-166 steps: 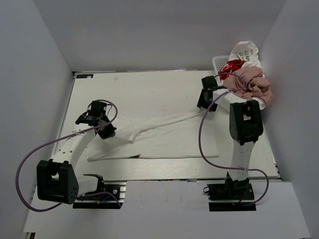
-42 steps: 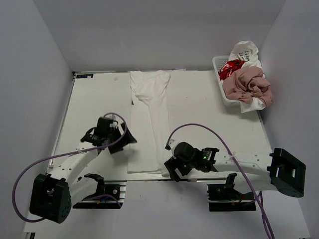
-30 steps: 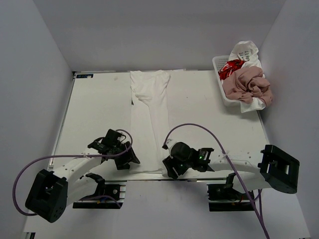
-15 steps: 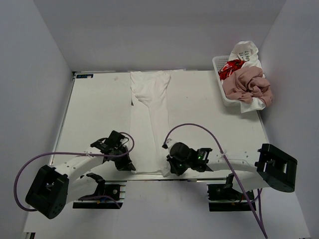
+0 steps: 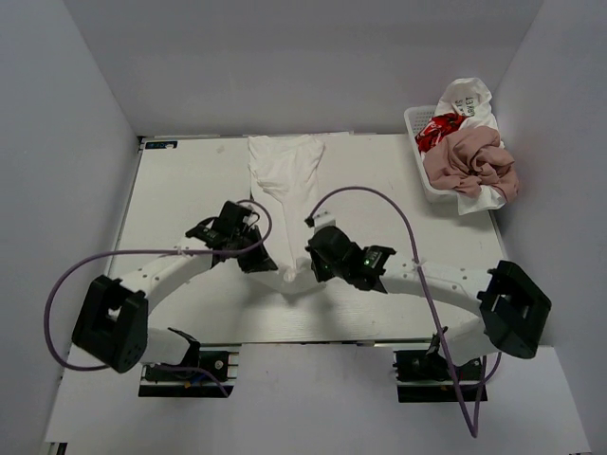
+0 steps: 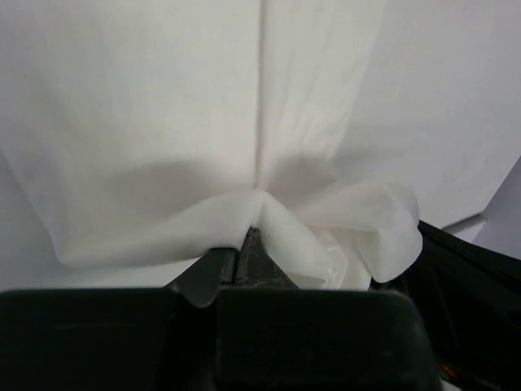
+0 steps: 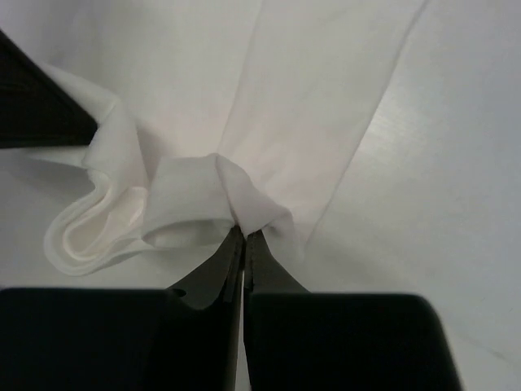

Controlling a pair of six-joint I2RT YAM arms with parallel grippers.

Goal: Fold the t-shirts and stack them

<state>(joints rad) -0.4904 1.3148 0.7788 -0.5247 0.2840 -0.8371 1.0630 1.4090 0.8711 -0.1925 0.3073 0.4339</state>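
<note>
A white t-shirt (image 5: 286,175) lies as a long narrow strip from the table's far edge toward the middle. Its near end is lifted and doubled back. My left gripper (image 5: 266,266) is shut on the near-left corner of the t-shirt (image 6: 163,122), whose hem bunches at the fingertips. My right gripper (image 5: 313,269) is shut on the near-right corner of the same t-shirt (image 7: 309,98), cloth pinched between the jaws. The two grippers sit close together over the strip. More t-shirts, a dusty pink one (image 5: 471,163), a red one and a white one with dark print, are heaped in the basket.
A white lattice basket (image 5: 417,123) stands at the far right corner with the heap spilling over its rim. The white table (image 5: 180,190) is walled by grey panels on three sides. Purple cables loop off both arms.
Both grippers have closed on the shirt's near corners at the table's front edge, then carried them away from the bases toward the middle, folding the near end over the strip.
</note>
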